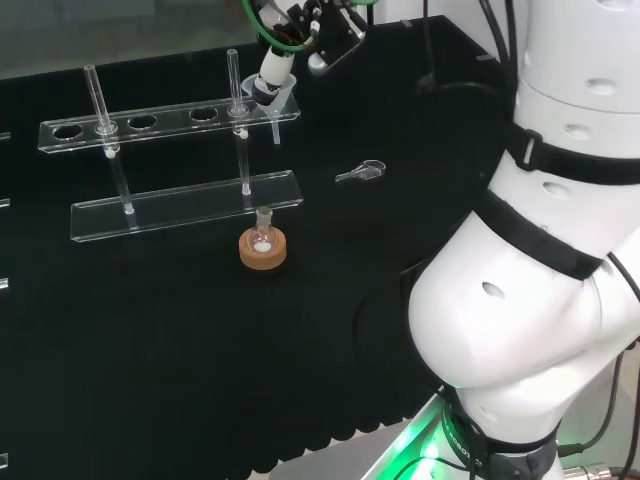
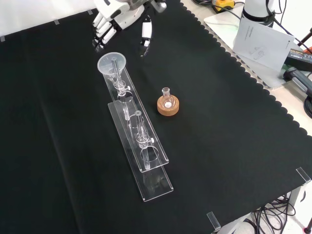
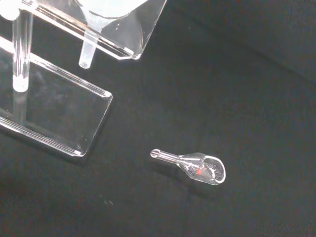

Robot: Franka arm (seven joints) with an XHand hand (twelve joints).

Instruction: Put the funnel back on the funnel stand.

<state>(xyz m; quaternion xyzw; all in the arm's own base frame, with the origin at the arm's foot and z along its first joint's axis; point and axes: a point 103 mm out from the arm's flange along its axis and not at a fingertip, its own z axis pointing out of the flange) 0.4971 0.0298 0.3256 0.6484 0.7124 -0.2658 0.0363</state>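
Note:
The clear funnel (image 2: pixel 112 63) sits in the end hole of the clear acrylic funnel stand (image 2: pixel 146 146), at the stand's far end in the front view. In the head view the funnel (image 1: pixel 279 99) is at the right end of the stand's upper shelf (image 1: pixel 170 120). Its stem (image 3: pixel 86 53) hangs down through the shelf in the wrist view. The hand (image 2: pixel 119 17) hovers just beyond the funnel with its fingers (image 2: pixel 101 35) relaxed and spread, holding nothing. From the head view, the hand (image 1: pixel 305 30) is above the shelf's right end, one fingertip close to the funnel's rim.
A small glass flask on a cork ring (image 1: pixel 262 249) (image 2: pixel 168 104) stands beside the stand's base. A small glass scoop (image 1: pixel 362 172) (image 3: pixel 198 168) lies on the cloth beyond the stand's end. Papers (image 2: pixel 261 36) lie off the cloth's edge.

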